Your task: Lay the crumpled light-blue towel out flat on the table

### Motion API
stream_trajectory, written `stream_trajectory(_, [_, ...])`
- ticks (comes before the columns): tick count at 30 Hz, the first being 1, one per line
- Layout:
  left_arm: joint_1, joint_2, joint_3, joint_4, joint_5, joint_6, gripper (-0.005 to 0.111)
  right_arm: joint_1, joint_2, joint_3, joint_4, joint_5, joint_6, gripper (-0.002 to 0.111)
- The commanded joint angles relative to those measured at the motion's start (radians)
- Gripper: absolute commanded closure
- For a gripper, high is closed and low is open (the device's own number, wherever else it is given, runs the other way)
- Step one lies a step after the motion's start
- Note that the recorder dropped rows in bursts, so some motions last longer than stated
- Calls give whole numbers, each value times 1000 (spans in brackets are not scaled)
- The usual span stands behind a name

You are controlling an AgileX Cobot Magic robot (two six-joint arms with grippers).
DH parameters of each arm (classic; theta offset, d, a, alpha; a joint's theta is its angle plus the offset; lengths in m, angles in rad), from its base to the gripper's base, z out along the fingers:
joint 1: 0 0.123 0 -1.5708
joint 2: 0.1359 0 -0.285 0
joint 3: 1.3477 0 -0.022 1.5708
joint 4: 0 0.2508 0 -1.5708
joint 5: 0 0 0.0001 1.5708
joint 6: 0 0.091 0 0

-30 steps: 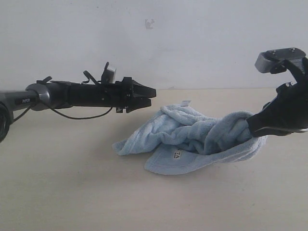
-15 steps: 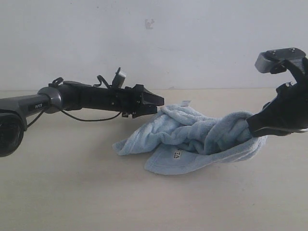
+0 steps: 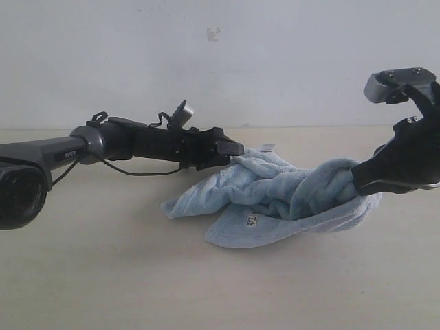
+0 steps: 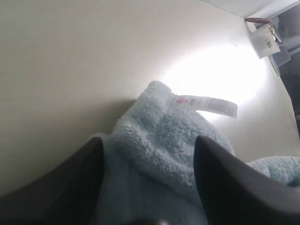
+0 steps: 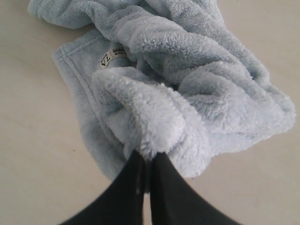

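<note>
1. Pale beige bench [image 3: 96, 275] stretches back to a white wall [image 3: 309, 62].
2. The crumpled light-blue towel [image 3: 275, 196] lies heaped on the bench, right of centre, with a printed label [image 3: 252, 221] showing on its front flap.
3. The left gripper [image 4: 149, 140] has its fingers spread apart, straddling a fold at the towel's back edge beside a white tag [image 4: 206, 104].
4. The right gripper [image 5: 149, 157] is pinched tight on a raised fold at the towel's right end.
</note>
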State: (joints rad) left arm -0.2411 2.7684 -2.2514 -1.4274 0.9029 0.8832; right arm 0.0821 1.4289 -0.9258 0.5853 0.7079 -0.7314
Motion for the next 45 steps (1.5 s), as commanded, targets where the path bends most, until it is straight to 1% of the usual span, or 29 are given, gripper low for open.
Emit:
stream_trajectory(1, [-15,-2,-7,10,-33,7,52,-3,-10,-1,11,2,-19,108])
stream_trajectory(7, [-15,-2,-7,10,-44,24,52,-3,-10,-1,11,2,-19,108])
stream_trajectory(13, [-11,-1,-42,54,21,27,52,-3,-10,-1,11,0,-18,108])
stream_trajectory(17, [-9,-1,-52,84,33,3,54,-3,-10,-1,11,0,-18,108])
stream_trajectory(19, [-9,-1,-52,104,33,-15,58,-3,-10,-1,11,0,-18,108])
stream_trajectory(23, [-1,-1,-52,154,10,-34,76,-3,-10,-1,11,-2,-18,108])
stream_trajectory(27, [-1,-1,-52,166,12,-5,92,-3,-10,-1,11,-2,-18,108])
stream_trajectory(29, [-3,-1,-56,147,23,27,100,-3,-10,-1,11,-2,-18,108])
stream_trajectory(30, [-3,-1,-61,146,37,36,103,-3,-10,-1,11,-2,-18,108])
stream_trajectory(33, [12,-5,-85,149,91,38,103,-3,-10,-1,11,4,-18,108])
stream_trajectory(37, [54,-15,-115,154,224,22,103,-3,-10,-1,24,18,-23,108])
stream_trajectory(39, [76,-23,-115,164,303,18,103,4,-10,-1,44,45,-64,108])
stream_trajectory(42, [96,-28,-115,185,318,11,103,53,-10,-1,51,71,-115,108])
stream_trajectory(43, [102,-34,-109,224,318,-24,103,78,-10,-1,51,71,-115,108])
stream_trajectory(45, [104,-54,-72,301,318,-36,103,126,-10,-1,51,69,-115,108])
